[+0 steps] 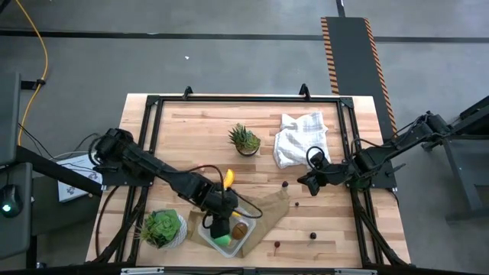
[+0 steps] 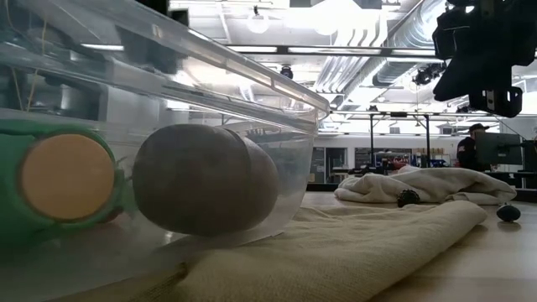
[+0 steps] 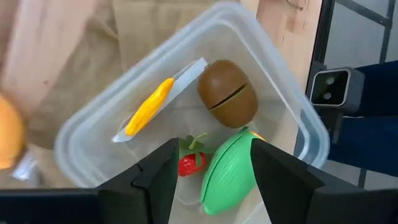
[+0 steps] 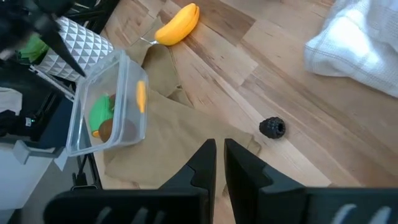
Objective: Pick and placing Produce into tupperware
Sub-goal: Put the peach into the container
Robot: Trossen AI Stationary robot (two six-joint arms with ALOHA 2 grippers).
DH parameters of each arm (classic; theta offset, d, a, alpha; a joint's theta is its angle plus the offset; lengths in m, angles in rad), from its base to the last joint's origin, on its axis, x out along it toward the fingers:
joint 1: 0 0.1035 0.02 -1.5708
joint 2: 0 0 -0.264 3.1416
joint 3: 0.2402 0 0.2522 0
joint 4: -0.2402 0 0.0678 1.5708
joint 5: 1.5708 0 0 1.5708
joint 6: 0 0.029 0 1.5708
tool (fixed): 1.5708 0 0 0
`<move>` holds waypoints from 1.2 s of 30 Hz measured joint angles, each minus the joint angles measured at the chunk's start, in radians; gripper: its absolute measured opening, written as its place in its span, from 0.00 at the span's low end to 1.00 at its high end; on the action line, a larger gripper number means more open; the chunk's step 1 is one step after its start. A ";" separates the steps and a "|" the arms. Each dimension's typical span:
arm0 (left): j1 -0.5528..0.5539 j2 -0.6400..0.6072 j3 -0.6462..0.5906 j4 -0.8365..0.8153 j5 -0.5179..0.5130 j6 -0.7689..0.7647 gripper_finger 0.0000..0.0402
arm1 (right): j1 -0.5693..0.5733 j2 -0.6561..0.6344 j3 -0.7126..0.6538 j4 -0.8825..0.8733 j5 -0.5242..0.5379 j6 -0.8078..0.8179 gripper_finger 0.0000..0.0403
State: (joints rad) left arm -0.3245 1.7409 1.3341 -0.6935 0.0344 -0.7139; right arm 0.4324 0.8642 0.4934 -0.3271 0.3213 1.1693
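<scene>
At the lower centre of the high view, the left pincer [image 3: 211, 171] hangs released over the tupperware [image 1: 205, 227], which holds the green oval [image 3: 229, 171], strawberry [image 3: 191, 163], kiwi [image 3: 227, 93] and yellow-orange piece [image 3: 149, 106]. Farther up, the banana [image 1: 228, 179] lies on the counter [image 1: 199, 130]. At right, the right pincer [image 4: 219, 149] is clenched, empty.

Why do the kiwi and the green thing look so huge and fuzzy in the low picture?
In the low view the tupperware sits right against the camera, so the kiwi and green oval loom large and soft behind glare-streaked plastic. In the left wrist view they look small and sharper.
</scene>
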 joint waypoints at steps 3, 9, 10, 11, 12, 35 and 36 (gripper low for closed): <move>0.025 0.000 0.069 -0.083 -0.010 -0.001 0.44 | 0.000 0.000 0.000 0.000 -0.007 0.000 0.05; 0.097 -0.001 0.170 -0.261 -0.096 -0.021 0.43 | 0.000 0.000 0.000 0.000 -0.018 -0.011 0.05; 0.111 -0.002 0.179 -0.297 -0.109 -0.020 0.43 | 0.000 0.000 0.000 0.000 -0.018 -0.012 0.05; 0.126 -0.002 0.181 -0.329 -0.118 -0.016 0.43 | 0.000 0.000 0.000 0.000 -0.018 -0.017 0.05; 0.139 -0.002 0.181 -0.363 -0.123 -0.012 0.43 | 0.000 0.000 0.000 0.000 -0.019 -0.024 0.05; 0.246 -0.209 -0.161 -0.558 -0.132 -0.006 0.43 | 0.000 0.000 0.000 -0.004 0.013 -0.053 0.05; 0.246 -0.234 -0.185 -0.553 -0.132 -0.014 0.43 | 0.000 0.000 0.000 -0.003 0.018 -0.053 0.05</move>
State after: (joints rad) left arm -0.0788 1.5069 1.1494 -1.2464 -0.0978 -0.7283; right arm 0.4320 0.8646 0.4934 -0.3300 0.3391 1.1165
